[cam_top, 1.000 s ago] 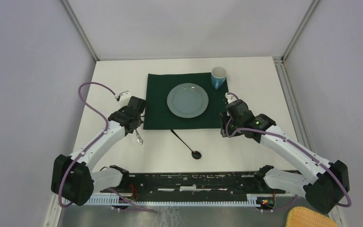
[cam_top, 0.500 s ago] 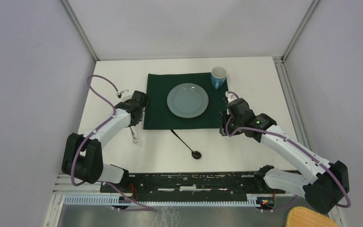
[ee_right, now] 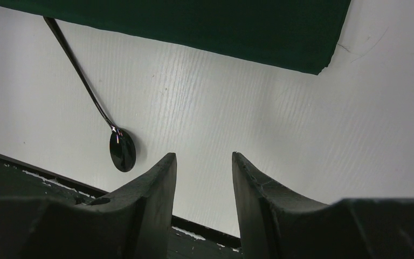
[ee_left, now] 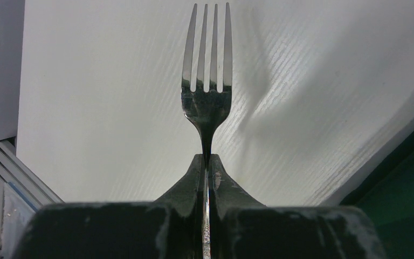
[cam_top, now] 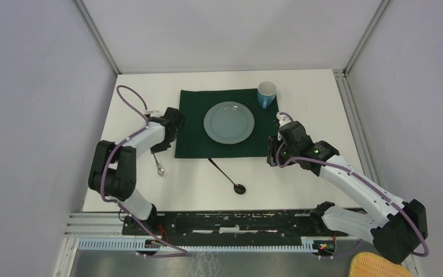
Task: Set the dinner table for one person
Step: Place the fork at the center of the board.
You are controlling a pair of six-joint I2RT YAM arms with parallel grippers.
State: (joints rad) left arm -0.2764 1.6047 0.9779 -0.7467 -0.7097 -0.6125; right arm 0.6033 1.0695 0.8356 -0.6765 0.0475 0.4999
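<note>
Our left hand is clenched on the handle of a fork, its tines pointing away over the white tabletop. Our right hand hangs released and empty above that tabletop, with a spoon off to one side and the green cloth ahead.

Nothing readable is showing in any view: no text, label, brand, number or sign. A faint stamped mark seems to be glinting low on the handle of the fork, but it is too small and blurred to make out.
</note>
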